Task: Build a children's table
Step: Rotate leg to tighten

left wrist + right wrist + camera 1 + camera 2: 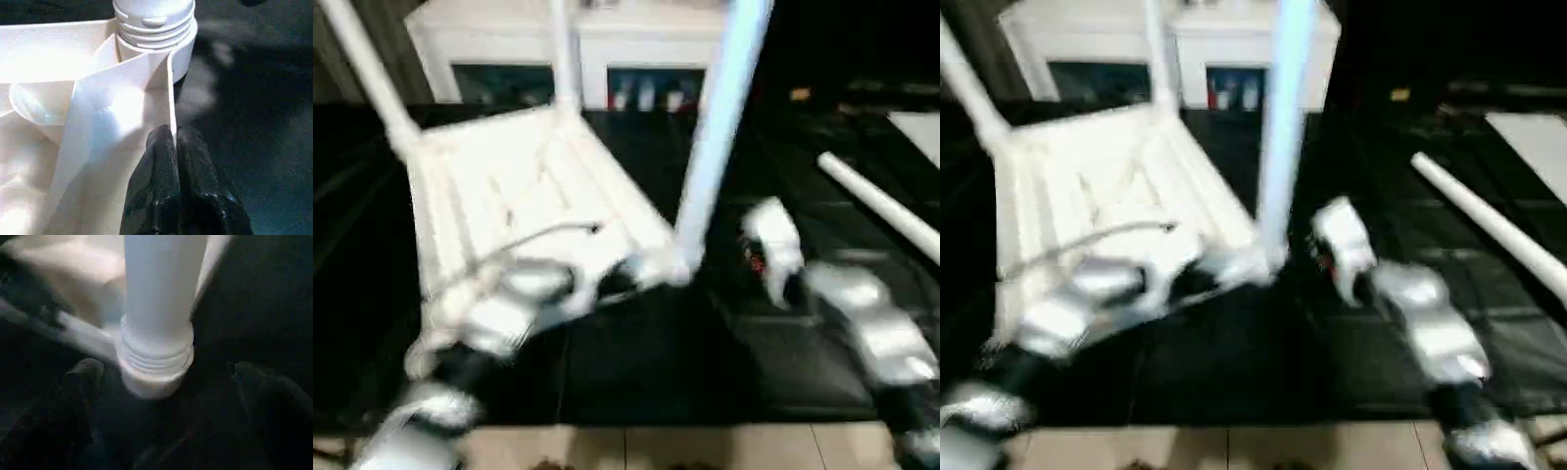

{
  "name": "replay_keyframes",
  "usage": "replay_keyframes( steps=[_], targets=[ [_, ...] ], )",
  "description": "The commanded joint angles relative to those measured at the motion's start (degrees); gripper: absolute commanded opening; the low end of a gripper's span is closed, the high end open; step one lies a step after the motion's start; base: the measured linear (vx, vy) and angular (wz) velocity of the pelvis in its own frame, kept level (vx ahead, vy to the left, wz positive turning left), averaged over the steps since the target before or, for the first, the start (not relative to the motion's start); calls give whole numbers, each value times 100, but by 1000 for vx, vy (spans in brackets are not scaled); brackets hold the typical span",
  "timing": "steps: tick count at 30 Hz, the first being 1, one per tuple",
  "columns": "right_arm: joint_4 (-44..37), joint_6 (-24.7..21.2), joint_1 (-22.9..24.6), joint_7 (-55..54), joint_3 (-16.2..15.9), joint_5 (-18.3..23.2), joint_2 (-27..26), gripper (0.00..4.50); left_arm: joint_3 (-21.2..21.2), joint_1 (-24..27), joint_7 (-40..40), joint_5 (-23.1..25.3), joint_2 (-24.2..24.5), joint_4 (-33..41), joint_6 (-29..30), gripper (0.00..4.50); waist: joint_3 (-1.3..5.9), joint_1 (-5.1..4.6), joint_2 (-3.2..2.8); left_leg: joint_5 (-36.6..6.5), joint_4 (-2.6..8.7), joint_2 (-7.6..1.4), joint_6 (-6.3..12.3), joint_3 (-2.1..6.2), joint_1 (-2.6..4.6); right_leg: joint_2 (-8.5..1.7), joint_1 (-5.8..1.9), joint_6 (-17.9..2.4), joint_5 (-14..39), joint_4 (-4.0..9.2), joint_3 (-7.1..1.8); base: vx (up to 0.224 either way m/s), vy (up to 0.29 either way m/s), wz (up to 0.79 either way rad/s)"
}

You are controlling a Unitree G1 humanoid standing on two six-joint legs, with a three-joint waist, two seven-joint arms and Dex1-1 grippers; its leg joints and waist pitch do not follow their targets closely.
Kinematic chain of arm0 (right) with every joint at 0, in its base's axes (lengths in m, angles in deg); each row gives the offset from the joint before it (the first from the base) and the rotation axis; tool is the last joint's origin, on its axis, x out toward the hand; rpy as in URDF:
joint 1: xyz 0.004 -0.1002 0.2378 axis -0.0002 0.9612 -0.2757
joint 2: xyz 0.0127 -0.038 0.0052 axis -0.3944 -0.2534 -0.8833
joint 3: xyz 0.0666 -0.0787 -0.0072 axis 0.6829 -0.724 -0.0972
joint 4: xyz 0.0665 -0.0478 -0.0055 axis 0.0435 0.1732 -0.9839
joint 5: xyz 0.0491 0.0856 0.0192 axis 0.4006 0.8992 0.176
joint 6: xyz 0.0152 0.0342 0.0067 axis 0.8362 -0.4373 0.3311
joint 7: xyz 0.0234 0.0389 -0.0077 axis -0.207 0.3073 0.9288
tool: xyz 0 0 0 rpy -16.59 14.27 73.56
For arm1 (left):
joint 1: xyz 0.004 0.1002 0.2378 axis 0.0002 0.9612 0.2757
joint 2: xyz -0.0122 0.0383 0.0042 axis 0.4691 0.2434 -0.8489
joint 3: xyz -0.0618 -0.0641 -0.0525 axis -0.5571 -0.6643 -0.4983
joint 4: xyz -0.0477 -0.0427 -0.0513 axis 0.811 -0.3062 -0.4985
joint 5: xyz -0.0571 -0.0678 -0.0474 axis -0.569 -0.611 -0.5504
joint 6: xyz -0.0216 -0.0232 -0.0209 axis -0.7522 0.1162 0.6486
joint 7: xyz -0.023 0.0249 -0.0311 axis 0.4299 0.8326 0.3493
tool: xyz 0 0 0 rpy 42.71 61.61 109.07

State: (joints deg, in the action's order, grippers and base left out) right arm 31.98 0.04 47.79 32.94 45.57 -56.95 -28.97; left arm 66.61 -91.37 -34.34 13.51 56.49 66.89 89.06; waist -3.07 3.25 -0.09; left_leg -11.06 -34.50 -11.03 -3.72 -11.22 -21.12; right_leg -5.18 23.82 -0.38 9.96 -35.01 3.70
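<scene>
The white tabletop [509,186] lies ribbed side up on the black mat. Three legs stand in its corner sockets: a far left leg [367,69], a far right leg [566,59] and a near right leg [715,137]. The near right leg's threaded end [156,24] sits in its socket. My left gripper [172,134] is shut on the tabletop's thin rim just beside that corner. The fingers [83,382] of my right gripper [168,377] stand open on either side of the leg's base without touching it. A loose leg [881,211] lies on the mat at the right.
A white cabinet [607,49] with open shelves stands behind the tabletop. A flat white board [920,127] lies at the far right. A thin cable [548,235] runs over the tabletop to my left arm. Pale floor tiles [656,446] border the mat's near edge.
</scene>
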Motion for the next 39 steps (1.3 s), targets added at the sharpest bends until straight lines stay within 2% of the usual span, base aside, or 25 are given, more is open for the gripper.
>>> replay_keyframes(
  steps=[1,3,7,11,18,23,24,27,28,33,35,36,37,39],
  targets=[
    [-202,-37,-42,271,-99,100,68,448,333,16,-632,-221,-46,460,-190,0,362,11,17,-1227,414,-213,333,84,73,-285,-304,-1284,1284,436,-255,0,0,0],
    [-280,-98,20,431,-146,150,146,448,394,57,-781,-230,58,591,-139,0,357,55,17,-1298,426,-236,271,80,111,-277,-277,-1290,1323,431,-263,0,0,0],
    [-253,-72,30,464,-179,161,69,448,412,88,-912,-306,114,680,-92,0,355,144,17,-1341,435,-232,182,75,118,-287,-267,-1232,1389,433,-266,0,0,0],
    [-282,-84,46,631,-287,143,61,448,434,126,-986,-301,126,748,-103,0,366,137,41,-1258,436,-217,149,92,81,-298,-303,-1141,1369,421,-265,0,0,0],
    [-344,-97,168,890,-455,39,288,381,434,121,-992,-298,149,737,-118,0,382,149,41,-1016,413,-214,253,87,59,-289,-324,-1237,1019,382,-261,0,0,0],
    [-352,-94,193,891,-437,38,296,342,427,128,-1007,-279,157,740,-114,0,375,149,39,-1112,416,-215,232,89,69,-293,-317,-1192,1242,406,-259,0,0,0],
    [-330,-96,187,855,-415,40,269,320,422,132,-1003,-278,158,747,-106,0,378,149,36,-1108,416,-216,228,89,72,-291,-316,-1191,1234,405,-260,0,0,0],
    [-291,-75,166,798,-362,72,197,317,416,134,-996,-284,158,749,-94,0,381,148,42,-1061,411,-213,245,86,69,-289,-318,-1215,1144,395,-260,0,0,0],
    [-276,-78,153,753,-321,123,140,288,420,131,-1001,-280,166,740,-98,0,382,146,44,-1054,410,-212,245,87,67,-290,-320,-1214,1145,394,-259,0,0,0],
    [-154,-144,124,568,-241,191,-38,272,391,141,-920,-281,138,697,-16,0,369,134,44,-1157,418,-207,206,90,66,-293,-313,-1149,1391,421,-258,0,0,0],
    [37,-178,58,218,-151,135,-225,271,346,127,-758,-258,62,629,64,0,365,121,40,-1215,422,-202,160,91,71,-292,-295,-1129,1521,435,-253,0,0,0],
    [400,-268,-85,-481,37,30,-571,270,264,66,-411,-209,-130,480,244,0,363,92,52,-1227,432,-193,116,99,51,-291,-308,-1098,1603,436,-246,0,0,0],
    [400,-268,-85,-481,37,30,-571,270,264,66,-411,-209,-130,480,244,0,363,92,52,-1227,432,-193,116,99,51,-291,-308,-1098,1603,436,-246,0,0,0],
    [986,-323,-350,-1815,386,-158,-1199,270,48,-133,502,-64,-620,45,546,0,350,-37,42,-1398,441,-169,-59,114,57,-285,-284,-1029,1951,476,-230,0,0,0]
  ],
)
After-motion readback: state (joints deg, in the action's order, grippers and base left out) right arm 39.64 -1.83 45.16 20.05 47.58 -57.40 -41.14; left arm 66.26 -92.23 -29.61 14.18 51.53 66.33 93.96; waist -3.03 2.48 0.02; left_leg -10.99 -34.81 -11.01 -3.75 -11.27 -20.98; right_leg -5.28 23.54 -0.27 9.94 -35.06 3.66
